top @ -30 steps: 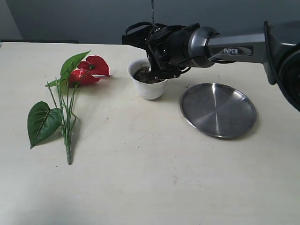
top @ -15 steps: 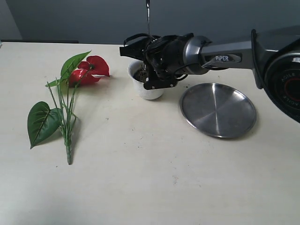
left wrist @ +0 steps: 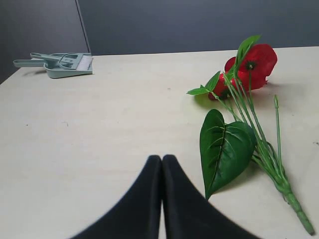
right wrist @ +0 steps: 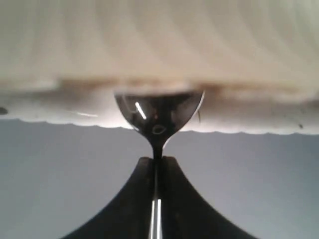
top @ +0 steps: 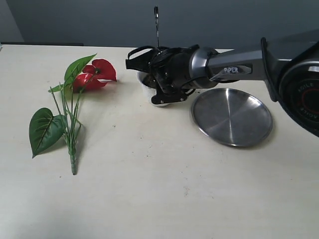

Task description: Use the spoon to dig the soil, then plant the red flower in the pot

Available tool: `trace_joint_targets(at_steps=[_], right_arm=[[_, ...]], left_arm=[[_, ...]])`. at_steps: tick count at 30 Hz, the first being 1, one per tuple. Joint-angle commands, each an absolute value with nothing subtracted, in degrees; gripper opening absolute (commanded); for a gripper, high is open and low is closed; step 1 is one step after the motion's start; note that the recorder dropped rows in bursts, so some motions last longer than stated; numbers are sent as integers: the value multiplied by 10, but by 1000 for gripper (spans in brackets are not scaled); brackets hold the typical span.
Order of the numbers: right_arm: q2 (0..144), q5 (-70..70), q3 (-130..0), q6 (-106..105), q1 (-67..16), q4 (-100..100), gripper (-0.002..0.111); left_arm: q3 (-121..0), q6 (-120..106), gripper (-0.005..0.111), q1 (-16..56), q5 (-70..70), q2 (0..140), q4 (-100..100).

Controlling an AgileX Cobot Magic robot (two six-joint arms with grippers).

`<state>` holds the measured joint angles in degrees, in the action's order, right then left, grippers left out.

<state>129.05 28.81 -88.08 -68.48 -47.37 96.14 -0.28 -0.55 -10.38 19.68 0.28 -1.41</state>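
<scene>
Your right pincer [top: 160,92] sits low over the pot [top: 144,83], upper centre of the exterior frame, covering most of it. It is clamped narrow on the spoon [top: 156,25], whose handle stands upright above it. In the right wrist view, the spoon bowl is at the pot's scalloped rim. The red flower [top: 102,69] lies flat on the table [top: 149,189] at upper left, with its bloom toward the pot and its stems trailing to the lower left. A steel plate [top: 232,117] sits just right of the pot. Your left pincer [left wrist: 162,164] is pressed together, holding nothing, over bare table near a leaf.
</scene>
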Motion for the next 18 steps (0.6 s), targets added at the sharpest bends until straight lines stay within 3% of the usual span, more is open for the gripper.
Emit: trace_joint_targets(at_steps=[1,18], right_arm=[[1267,306,-877,-688,-477,958,-1],[1257,277,-917,-688,-464,974,-1]], left_arm=[[0,-4,0,-101,191,0,-16],[0,-4,0,-101,191,0,-16]])
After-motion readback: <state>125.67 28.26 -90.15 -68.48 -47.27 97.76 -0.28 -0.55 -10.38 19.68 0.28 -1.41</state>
